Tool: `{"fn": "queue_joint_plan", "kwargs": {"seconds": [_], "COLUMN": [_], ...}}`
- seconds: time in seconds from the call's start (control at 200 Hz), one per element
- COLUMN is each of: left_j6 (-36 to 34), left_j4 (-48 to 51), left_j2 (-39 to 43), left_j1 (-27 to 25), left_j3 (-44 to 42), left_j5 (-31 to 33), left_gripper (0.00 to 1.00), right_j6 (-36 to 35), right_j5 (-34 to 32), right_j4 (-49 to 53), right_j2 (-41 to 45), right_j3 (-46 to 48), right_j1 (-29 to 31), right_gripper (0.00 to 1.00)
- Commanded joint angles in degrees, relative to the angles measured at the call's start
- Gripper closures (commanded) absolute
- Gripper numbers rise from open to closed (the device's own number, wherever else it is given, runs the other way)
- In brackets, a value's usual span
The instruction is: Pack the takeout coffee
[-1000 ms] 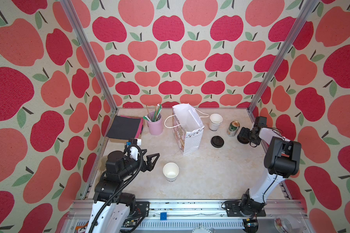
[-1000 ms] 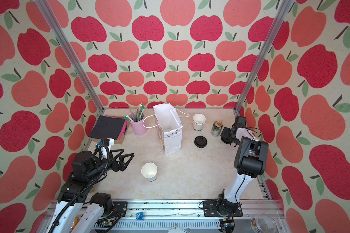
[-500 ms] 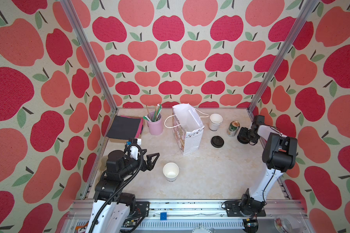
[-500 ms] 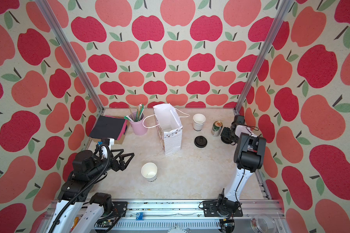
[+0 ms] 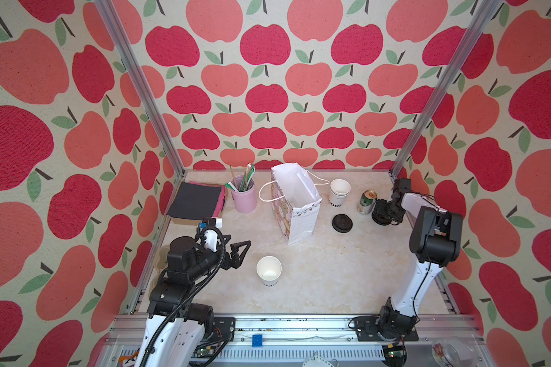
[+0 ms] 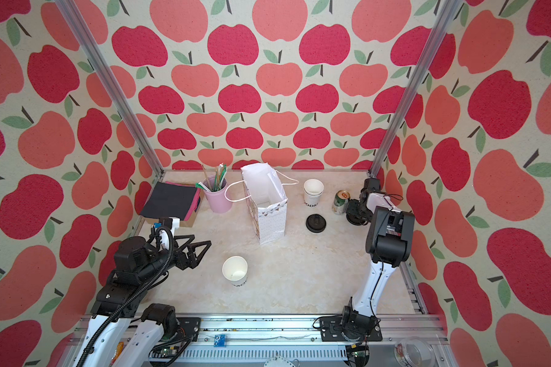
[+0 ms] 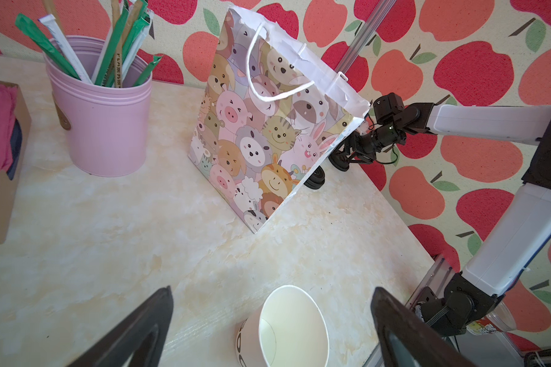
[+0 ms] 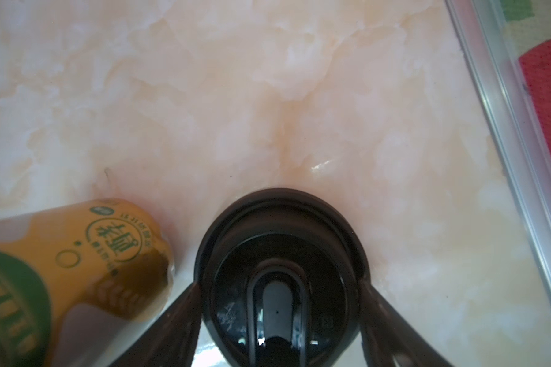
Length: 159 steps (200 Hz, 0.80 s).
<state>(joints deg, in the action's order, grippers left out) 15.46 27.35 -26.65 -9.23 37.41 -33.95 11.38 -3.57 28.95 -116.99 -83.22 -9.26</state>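
Glossy marble-look tabletop (image 8: 268, 95): right gripper (image 8: 279, 284) clamps a round, black takeout coffee (image 8: 280, 235) lid; left gripper (image 7: 272, 290) gapes wide.

At the right of both top views the right arm (image 5: 433, 241) swings its dark elbow a little to the left and upward in the frame. The right gripper (image 5: 383, 216) slides left with it and ends closer to the can (image 5: 367, 202). Its fingers (image 8: 372, 305) draw together. In the right wrist view they now press on both sides of the takeout coffee (image 8: 280, 254) lid, at its rim.
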Motion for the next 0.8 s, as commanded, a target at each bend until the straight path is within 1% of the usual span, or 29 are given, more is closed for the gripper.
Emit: {"fn": "queue_joint_plan", "kwargs": {"seconds": [0.0,0.185,0.36,0.43,0.51,0.67,0.79], "left_j6": [-0.4,-0.4,-0.3,-0.4,-0.3,-0.3,-0.3], "left_j4": [-1.0,-1.0,-1.1,-1.1,-1.2,-1.2,-1.2], "left_j2": [0.1,0.1,0.2,0.2,0.3,0.4,0.6], "left_j1": [0.4,0.5,0.6,0.6,0.7,0.7,0.7], "left_j3": [-0.7,-0.7,-0.7,-0.7,-0.7,-0.7,-0.7], "left_j5": [-1.2,-1.3,-1.4,-1.5,-1.5,-1.5,-1.5], "left_gripper": [0.01,0.01,0.01,0.01,0.01,0.01,0.01], "right_j6": [-1.8,-2.2,-2.3,-2.3,-2.2,-1.5,-0.8], "right_j5": [-1.6,-2.6,-3.1,-3.2,-3.2,-3.1,-3.2], "right_j4": [2.9,3.8,4.3,4.3,4.4,4.2,3.2], "right_j2": [-2.0,-3.3,-4.1,-4.4,-4.6,-3.1,-0.1], "right_j3": [-1.1,-2.0,-1.9,-1.7,-1.4,-0.2,2.1], "right_j1": [0.9,1.3,1.3,1.3,1.3,1.3,1.3], "right_gripper": [0.23,0.21,0.22,0.23,0.29,0.32,0.33]}}
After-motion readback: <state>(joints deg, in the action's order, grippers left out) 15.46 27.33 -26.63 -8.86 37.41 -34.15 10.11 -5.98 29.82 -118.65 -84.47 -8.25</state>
